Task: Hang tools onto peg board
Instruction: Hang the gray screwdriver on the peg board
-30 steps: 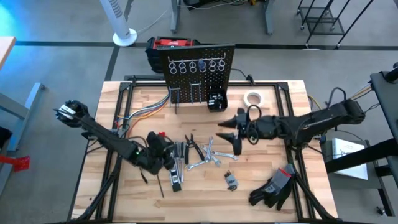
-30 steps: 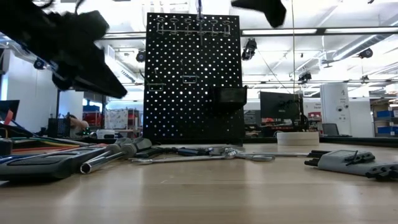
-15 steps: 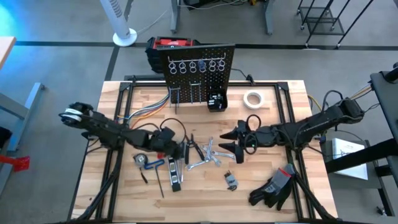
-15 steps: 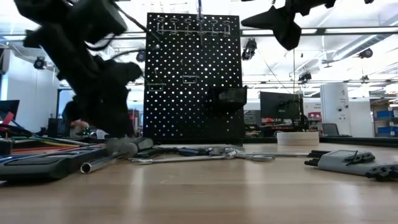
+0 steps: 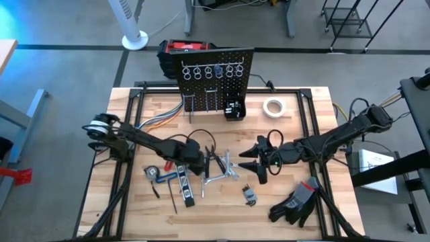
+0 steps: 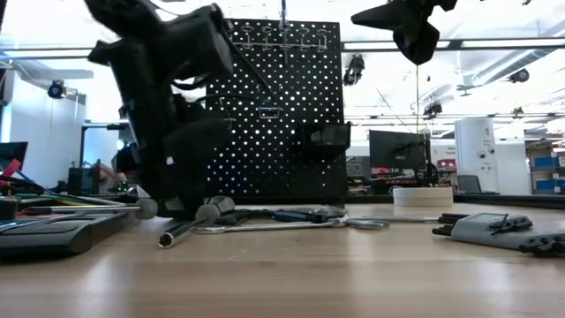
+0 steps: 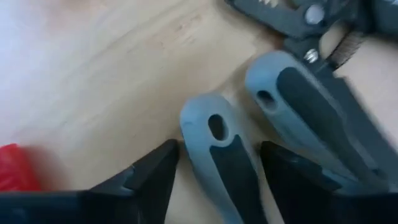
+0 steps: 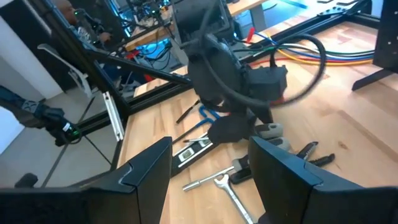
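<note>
The left gripper is down at the wooden counter near its centre, fingers spread wide with one grey-and-black rubber handle of a screwdriver-like tool lying between them, not yet clamped; the wide spread seems meant to let the fingers straddle that single handle before closing. In the high view this tool lies at the left edge of the loose pile of small hand tools, with silver wrenches just to its 3 o'clock and a small level at its 7 o'clock. The right gripper hovers above the counter at 3 o'clock from the pile, fingers apart and empty, probably waiting clear so the arms do not collide. The upright black perforated peg board stands at the counter's 12 o'clock edge, its silver ring hooks facing the pile; whether anything hangs there yet is hard to tell. Black gloves lie at 5 o'clock and a white tape roll at 1 o'clock, away from the work.
</note>
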Available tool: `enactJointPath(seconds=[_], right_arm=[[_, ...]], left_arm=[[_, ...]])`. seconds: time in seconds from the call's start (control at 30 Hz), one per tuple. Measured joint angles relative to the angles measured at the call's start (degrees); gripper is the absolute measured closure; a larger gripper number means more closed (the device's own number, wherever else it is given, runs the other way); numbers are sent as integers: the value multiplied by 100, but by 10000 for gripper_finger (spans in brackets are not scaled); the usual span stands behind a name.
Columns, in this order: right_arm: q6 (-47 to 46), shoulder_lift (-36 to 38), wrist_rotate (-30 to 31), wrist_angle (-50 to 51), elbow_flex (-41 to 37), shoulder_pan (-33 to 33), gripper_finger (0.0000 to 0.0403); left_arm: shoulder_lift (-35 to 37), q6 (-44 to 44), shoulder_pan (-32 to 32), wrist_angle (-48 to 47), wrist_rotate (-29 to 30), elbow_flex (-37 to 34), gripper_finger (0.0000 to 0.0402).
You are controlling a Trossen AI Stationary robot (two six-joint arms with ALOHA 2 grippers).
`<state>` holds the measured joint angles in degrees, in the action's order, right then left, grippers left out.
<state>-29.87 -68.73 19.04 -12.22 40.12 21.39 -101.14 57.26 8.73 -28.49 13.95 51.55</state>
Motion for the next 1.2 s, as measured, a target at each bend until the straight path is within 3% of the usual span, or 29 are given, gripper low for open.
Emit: enactJointPath(seconds=[0.2, 0.5, 0.7, 0.97, 1.2], right_arm=[[28, 2, 67, 136, -4, 140, 202], [-7, 7, 372, 398, -7, 350, 215], [-4, 9, 512, 492, -7, 428, 229], [-4, 9, 513, 611, -7, 428, 247], [26, 9, 513, 607, -7, 428, 259]], left_arm=[[-296, -547, -2, -617, 131, 739, 285], [-153, -580, 66, -1546, 1142, 1546, 285], [334, -580, 300, -1974, 1883, 2059, 285], [1373, -841, 712, -2420, 3908, 2496, 285], [2249, -1979, 835, -2030, 6315, 2640, 285]])
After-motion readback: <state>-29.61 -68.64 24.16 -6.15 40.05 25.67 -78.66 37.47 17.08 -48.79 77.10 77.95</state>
